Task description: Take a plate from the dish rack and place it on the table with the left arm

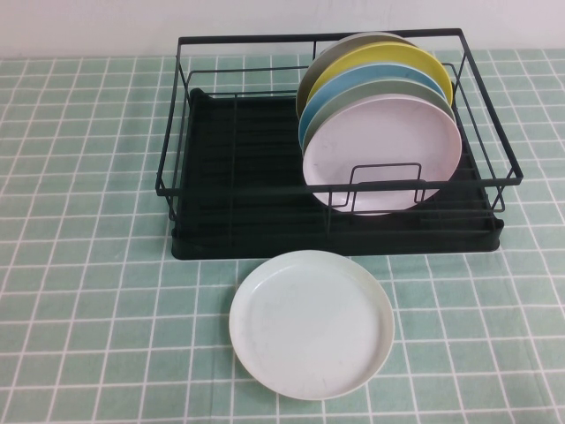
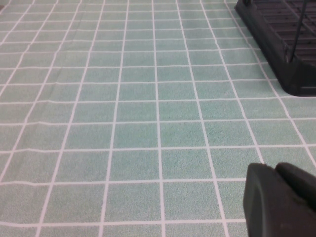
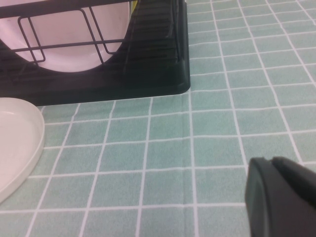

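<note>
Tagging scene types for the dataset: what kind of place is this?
Likely a mock kitchen tabletop: a black dish rack with coloured plates standing in it, a white plate lying flat on the tiled table. Left gripper and right gripper are over bare tiles.

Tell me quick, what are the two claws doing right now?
Left gripper: over bare tiles beside the rack, holding nothing; shut.
Right gripper: the same, shut too.

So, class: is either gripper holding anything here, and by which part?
Nothing is held. The plate lies flat on the table, in front of the dish rack. The left gripper and right gripper hang over bare tiles.
</note>
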